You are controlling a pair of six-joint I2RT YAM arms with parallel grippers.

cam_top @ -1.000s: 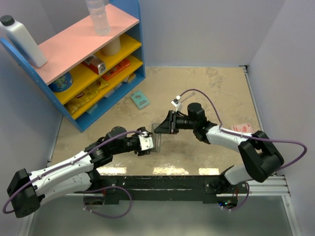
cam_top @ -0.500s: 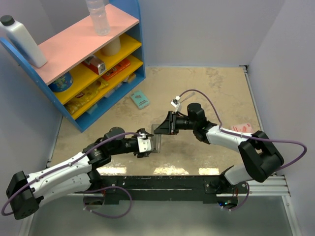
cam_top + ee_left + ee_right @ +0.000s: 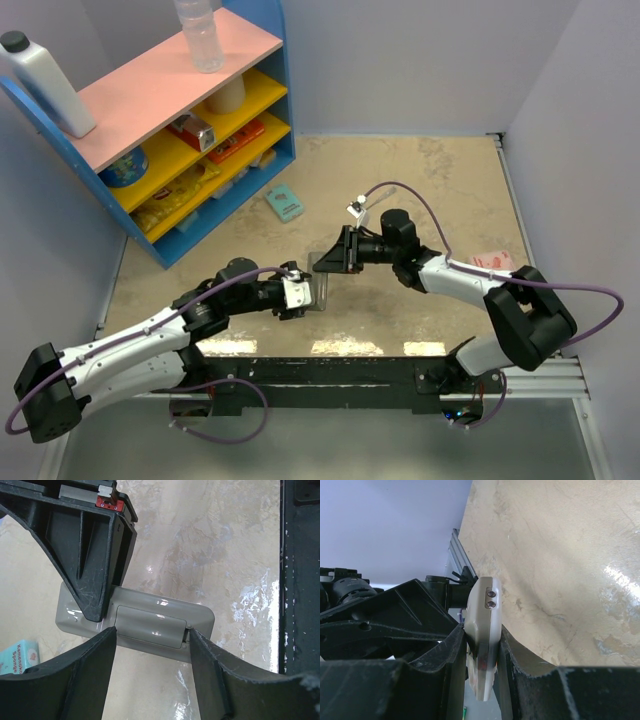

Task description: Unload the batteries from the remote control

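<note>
Beige marbled table point(image 3: 440, 180) lies under both arms. The right gripper point(image 3: 482, 647) is clamped on the remote control point(image 3: 200, 617), near the table's front middle. The left gripper point(image 3: 152, 640) has its fingers beside the battery cover point(image 3: 150, 625); whether they pinch it, I cannot tell.

The left arm point(image 3: 130, 345) reaches low from the near left toward the centre, with the left gripper point(image 3: 152, 634) held with its jaws apart. The right arm point(image 3: 470, 280) bends in from the near right. The right gripper point(image 3: 482, 635) is clamped on the remote control point(image 3: 145, 622), facing the left one.
</note>
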